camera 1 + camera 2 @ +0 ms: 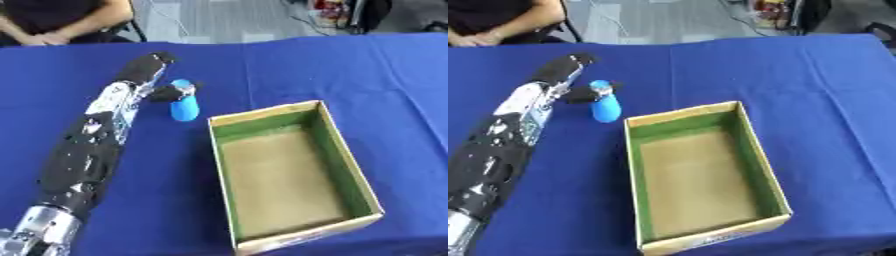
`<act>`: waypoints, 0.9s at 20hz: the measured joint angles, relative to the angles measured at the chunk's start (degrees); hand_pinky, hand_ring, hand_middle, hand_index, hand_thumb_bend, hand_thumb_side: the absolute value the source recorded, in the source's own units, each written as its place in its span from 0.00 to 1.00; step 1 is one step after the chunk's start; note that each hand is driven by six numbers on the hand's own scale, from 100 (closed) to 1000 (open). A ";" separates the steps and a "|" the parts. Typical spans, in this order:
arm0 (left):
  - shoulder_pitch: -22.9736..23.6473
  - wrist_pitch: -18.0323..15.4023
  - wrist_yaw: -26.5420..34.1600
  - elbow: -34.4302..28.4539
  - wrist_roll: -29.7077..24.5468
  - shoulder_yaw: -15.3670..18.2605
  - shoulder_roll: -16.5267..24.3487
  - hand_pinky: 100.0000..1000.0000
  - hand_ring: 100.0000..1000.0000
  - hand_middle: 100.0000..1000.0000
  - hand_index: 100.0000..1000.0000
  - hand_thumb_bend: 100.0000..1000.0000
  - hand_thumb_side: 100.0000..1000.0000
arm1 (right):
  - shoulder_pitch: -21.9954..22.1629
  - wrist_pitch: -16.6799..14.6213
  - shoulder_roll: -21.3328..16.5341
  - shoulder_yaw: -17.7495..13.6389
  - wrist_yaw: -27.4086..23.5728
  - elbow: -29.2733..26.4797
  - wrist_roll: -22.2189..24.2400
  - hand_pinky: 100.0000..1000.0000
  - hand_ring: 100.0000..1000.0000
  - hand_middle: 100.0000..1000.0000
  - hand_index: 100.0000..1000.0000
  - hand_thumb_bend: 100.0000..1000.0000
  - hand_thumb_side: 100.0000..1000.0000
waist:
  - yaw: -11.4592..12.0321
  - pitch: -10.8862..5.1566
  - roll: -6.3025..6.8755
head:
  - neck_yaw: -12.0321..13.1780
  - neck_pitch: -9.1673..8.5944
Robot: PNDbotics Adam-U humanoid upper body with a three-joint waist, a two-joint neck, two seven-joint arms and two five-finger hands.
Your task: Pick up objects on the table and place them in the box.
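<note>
In the left eye view the robot's left hand [149, 75] reaches far across the blue tablecloth [289, 65], fingers stretched and thumb touching the top of the small blue plastic cup standing upside down just beyond the far left corner of the empty green-lined cardboard box [289, 172]; nothing is gripped. The right eye view shows grey floor behind; the right hand is absent.
</note>
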 measured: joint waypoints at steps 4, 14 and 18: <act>0.30 -0.34 -0.12 0.72 -0.22 -0.01 -0.49 0.84 0.92 0.89 0.93 1.00 0.96 | 0.00 0.00 0.00 0.00 0.00 0.00 0.00 0.81 0.71 0.85 0.94 0.00 0.83 | -0.02 0.00 0.00 | 0.00 0.01; 0.60 -0.46 -0.34 2.10 -0.86 -0.02 -0.94 0.84 0.92 0.87 0.93 1.00 0.96 | -0.01 -0.01 0.01 0.00 0.00 0.00 0.01 0.81 0.71 0.85 0.94 0.00 0.83 | -0.14 0.00 0.00 | 0.00 0.01; 0.77 -0.35 -0.57 2.47 -0.97 0.01 -0.94 0.84 0.92 0.87 0.93 1.00 0.97 | -0.01 -0.02 0.01 0.00 0.00 0.00 0.02 0.81 0.71 0.85 0.94 0.00 0.83 | -0.15 0.01 0.00 | 0.00 0.01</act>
